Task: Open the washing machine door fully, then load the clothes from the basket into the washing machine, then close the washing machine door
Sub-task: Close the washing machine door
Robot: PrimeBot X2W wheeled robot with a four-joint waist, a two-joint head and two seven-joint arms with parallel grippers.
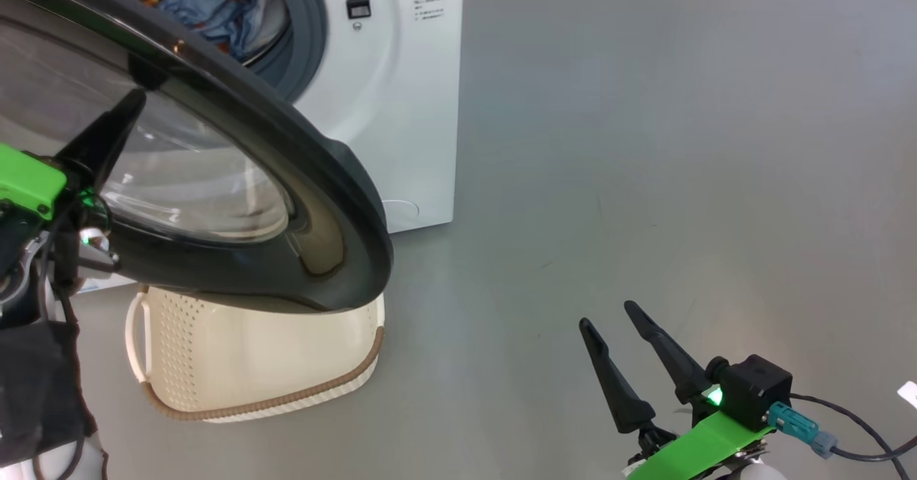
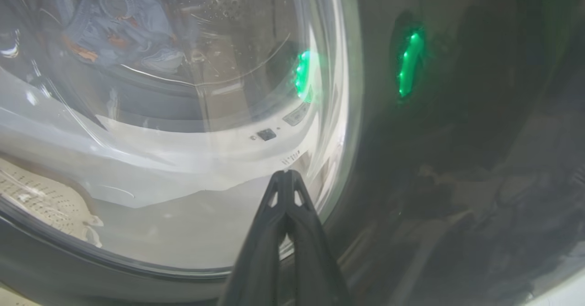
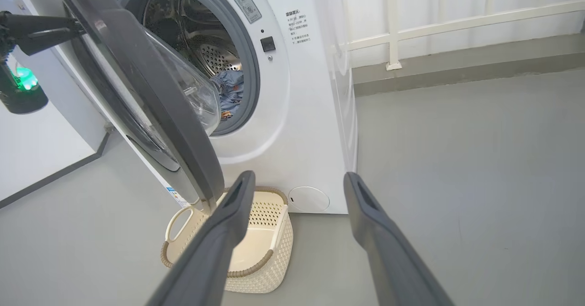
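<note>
The left claw (image 2: 286, 180), shut and empty, has its tips at the outer face of the half-open door (image 1: 337, 200). The clothes (image 1: 208, 7) lie in the drum, far left; the basket (image 1: 251, 365) sits empty beneath the door. The right claw (image 1: 608, 313) hangs open, near right. On that glossy curve the tips may skid off, leaving the door unlatched.

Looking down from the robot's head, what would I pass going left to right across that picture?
The left gripper, shut → the washing machine door → the white front of the washing machine → grey floor → the right gripper, open.
</note>
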